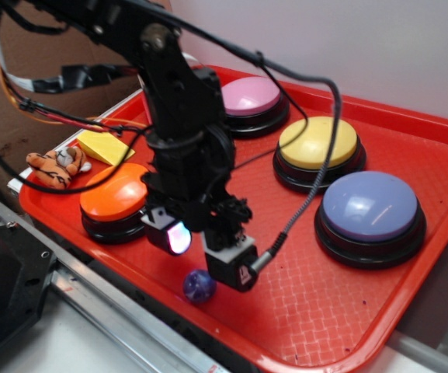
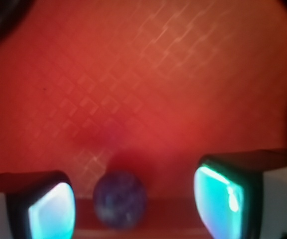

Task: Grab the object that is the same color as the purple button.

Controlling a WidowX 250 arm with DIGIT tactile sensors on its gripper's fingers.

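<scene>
near the front edge of the red tray (image 1: 410,256) sits the small dark purple ball (image 1: 199,285), loose on the textured surface and well apart from the purple button (image 1: 369,208) it matches. the gripper (image 1: 208,250) hovers just above and behind it with its jaws spread, holding nothing. to do this well, i would shift forward until the ball is centred between the pads, drop low, then close slowly, since a round glossy ball will likely squirt out of an off-centre pinch. the wrist view shows the ball (image 2: 120,199) between the glowing pads (image 2: 51,211), nearer the left one and probably not yet touching, though that view is blurred. only the exterior view shows the orange (image 1: 116,196), yellow (image 1: 317,144) and pink (image 1: 250,96) buttons.
</scene>
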